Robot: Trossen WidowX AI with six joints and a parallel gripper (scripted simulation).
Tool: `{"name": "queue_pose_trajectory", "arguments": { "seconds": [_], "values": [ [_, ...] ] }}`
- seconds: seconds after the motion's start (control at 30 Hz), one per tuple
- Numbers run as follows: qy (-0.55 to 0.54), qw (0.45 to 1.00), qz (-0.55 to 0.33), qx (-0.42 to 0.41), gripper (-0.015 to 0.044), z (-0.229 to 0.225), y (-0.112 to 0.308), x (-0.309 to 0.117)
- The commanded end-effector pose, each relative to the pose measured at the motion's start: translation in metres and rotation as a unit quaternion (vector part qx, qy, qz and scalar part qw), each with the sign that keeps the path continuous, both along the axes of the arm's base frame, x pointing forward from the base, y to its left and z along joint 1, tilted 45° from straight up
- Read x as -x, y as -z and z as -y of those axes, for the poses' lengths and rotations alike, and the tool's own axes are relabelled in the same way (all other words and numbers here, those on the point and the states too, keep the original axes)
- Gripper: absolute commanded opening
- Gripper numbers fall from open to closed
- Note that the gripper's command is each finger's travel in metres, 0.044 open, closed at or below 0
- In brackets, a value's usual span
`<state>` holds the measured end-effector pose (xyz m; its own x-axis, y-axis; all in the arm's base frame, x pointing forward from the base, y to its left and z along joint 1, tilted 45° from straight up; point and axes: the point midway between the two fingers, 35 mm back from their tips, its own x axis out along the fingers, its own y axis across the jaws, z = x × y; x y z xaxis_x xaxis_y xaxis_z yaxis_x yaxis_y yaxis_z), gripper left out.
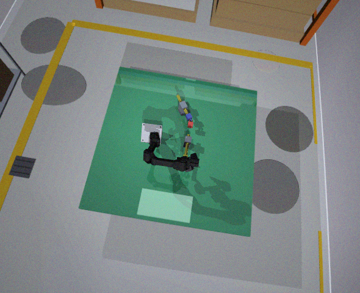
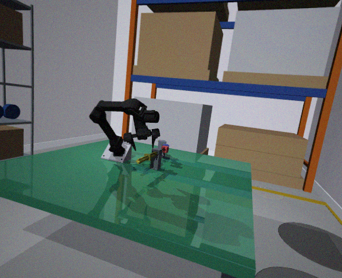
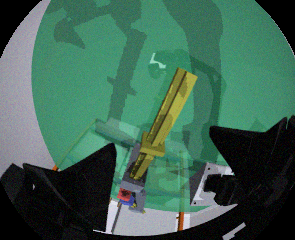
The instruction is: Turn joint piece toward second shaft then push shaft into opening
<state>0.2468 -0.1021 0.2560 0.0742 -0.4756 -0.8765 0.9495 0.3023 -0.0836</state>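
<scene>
The red square joint piece [image 1: 190,124] [image 2: 165,148] [image 3: 124,193] sits on its blue hinge part [image 1: 188,116] at the end of the yellow fixed shaft [image 1: 178,97]. Its open end faces roughly toward the second shaft; exact alignment is too small to tell. The yellow second shaft [image 1: 186,148] [image 2: 142,158] [image 3: 171,110] runs through its grey block [image 1: 188,138] [image 2: 155,160]. Its short tip stands apart from the red piece. A yellow collar [image 3: 152,145] sits on its long outer part. My gripper [image 2: 144,148] [image 3: 165,140] is open and empty, above the second shaft, with the fingers apart on either side.
The grey block of the fixed shaft [image 1: 182,105] stands behind the joint piece. The arm's pale base plate [image 1: 146,136] [image 2: 106,156] is on the green table [image 1: 110,182] [image 2: 60,179], to the left of the shafts. Shelves with boxes stand beyond the table.
</scene>
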Motion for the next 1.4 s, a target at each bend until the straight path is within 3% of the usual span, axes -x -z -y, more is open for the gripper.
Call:
{"name": "queue_pose_trajectory", "arguments": {
  "seconds": [0.0,0.47,1.33,1.37],
  "values": [
    [0.037,0.999,0.013,0.023,0.0440,0.007,0.009,0.001],
    [0.205,0.963,0.116,0.132,0.0440,0.034,0.045,0.007],
    [0.209,0.962,0.117,0.134,0.0440,0.055,0.068,0.006],
    [0.209,0.962,0.117,0.134,0.0414,0.055,0.068,0.006]
  ]
}}
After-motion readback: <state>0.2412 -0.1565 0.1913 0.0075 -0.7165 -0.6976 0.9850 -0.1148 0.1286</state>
